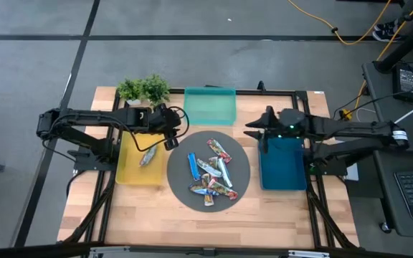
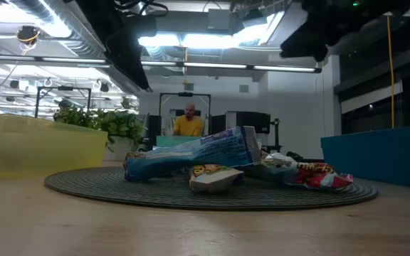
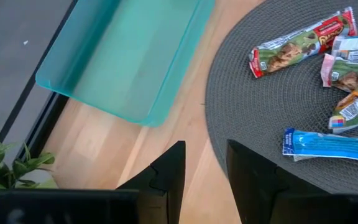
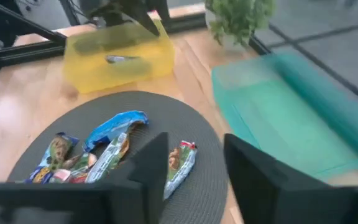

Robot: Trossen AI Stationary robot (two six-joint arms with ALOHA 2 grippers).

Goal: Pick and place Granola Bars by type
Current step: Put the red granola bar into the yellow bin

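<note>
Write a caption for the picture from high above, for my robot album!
Two robot arms hover over a round mat piled with granola bars, one bar already in the yellow tray.

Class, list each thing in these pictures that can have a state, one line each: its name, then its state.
yellow tray: holds one silvery bar
teal tray: empty
dark-blue tray: no bar visible inside
granola bars: heaped loose on the round mat
left gripper: open, empty
right gripper: open, empty

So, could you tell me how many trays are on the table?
3: a yellow tray left of the round mat, a teal tray behind it, and a dark-blue tray to its right.
</note>
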